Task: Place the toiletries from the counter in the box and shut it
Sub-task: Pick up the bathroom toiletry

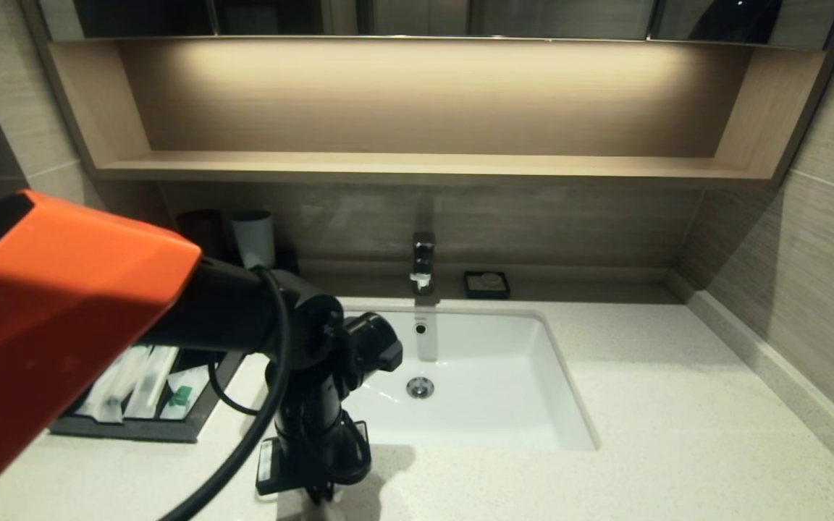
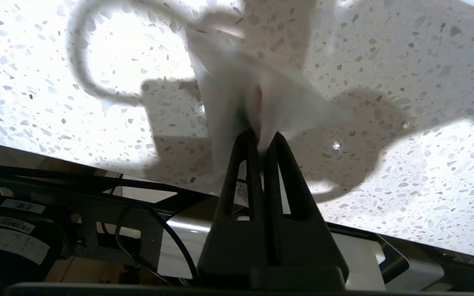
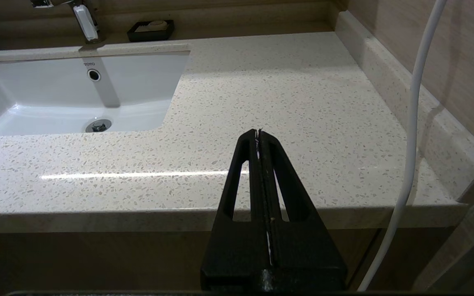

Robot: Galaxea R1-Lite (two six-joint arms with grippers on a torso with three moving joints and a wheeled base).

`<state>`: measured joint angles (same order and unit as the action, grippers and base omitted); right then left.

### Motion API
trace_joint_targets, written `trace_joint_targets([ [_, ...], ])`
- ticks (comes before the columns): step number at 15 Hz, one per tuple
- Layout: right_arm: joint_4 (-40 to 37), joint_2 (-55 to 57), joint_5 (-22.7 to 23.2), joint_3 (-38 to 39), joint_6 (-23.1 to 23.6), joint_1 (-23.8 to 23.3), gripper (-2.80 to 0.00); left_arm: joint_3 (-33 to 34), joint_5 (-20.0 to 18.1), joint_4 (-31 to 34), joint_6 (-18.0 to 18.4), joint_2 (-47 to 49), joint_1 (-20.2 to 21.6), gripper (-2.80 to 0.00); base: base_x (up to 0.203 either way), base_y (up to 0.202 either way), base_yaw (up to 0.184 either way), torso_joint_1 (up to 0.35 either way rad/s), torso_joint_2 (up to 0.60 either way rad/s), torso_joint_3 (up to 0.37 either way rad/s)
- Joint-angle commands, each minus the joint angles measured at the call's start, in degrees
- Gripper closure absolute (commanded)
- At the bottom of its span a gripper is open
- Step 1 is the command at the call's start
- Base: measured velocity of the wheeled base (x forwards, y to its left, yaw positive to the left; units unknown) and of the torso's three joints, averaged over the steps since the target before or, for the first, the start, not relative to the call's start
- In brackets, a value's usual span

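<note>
The left arm's orange casing fills the near left of the head view and covers part of the box (image 1: 135,427), so only its open black tray shows, with wrapped packets (image 1: 145,380) lying inside, one marked green; how many lie there cannot be told; the left tool (image 1: 313,492) is mostly hidden behind its own wrist and cable in that view, low over the front of the surface (image 1: 641,405), just ahead of the sink (image 1: 460,376); the left wrist view shows the left tool (image 2: 265,137) with its fingers pressed together on a thin clear wrapped packet (image 2: 245,88), blurred, so its contents cannot be made out; the packet hangs above the speckled surface (image 2: 405,172) near its front edge; the right tool (image 3: 258,132) has its fingers together and empty, out beyond the front edge of the surface (image 3: 282,102) on the right, where a broad bare stretch runs from the sink (image 3: 56,98) to the side wall; a tap (image 1: 423,262) and a small black dish (image 1: 486,284) stand at the back.
</note>
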<state>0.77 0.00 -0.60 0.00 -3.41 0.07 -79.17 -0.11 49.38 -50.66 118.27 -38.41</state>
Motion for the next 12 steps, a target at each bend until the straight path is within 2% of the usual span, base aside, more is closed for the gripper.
trace_joint_targets([
  [1,0.0,0.1,0.0,0.0,0.0,0.0,0.0,0.0,-1.0,0.2,0.0,0.0,0.0,0.0,0.0,0.0,0.0,0.0,0.0,0.0],
  [5,0.0,0.1,0.0,0.0,0.0,0.0,0.0,-2.2,-1.8,-0.2,0.9,-1.1,0.0,0.0,0.0,0.0,0.0,0.0,0.0,0.0],
  [7,0.0,0.1,0.0,0.0,0.0,0.0,0.0,-9.4,-1.4,1.7,2.3,-2.4,0.2,0.0,0.0,0.0,0.0,0.0,0.0,0.0],
  [9,0.0,0.1,0.0,0.0,0.0,0.0,0.0,-18.0,-1.0,9.5,5.1,-3.8,1.4,0.0,0.0,0.0,0.0,0.0,0.0,0.0],
  [10,0.0,0.1,0.0,0.0,0.0,0.0,0.0,-20.8,-0.2,13.7,6.3,-4.7,3.8,0.0,0.0,0.0,0.0,0.0,0.0,0.0],
  [12,0.0,0.0,0.0,0.0,0.0,0.0,0.0,-21.7,1.4,17.4,9.2,-7.7,10.2,0.0,0.0,0.0,0.0,0.0,0.0,0.0],
])
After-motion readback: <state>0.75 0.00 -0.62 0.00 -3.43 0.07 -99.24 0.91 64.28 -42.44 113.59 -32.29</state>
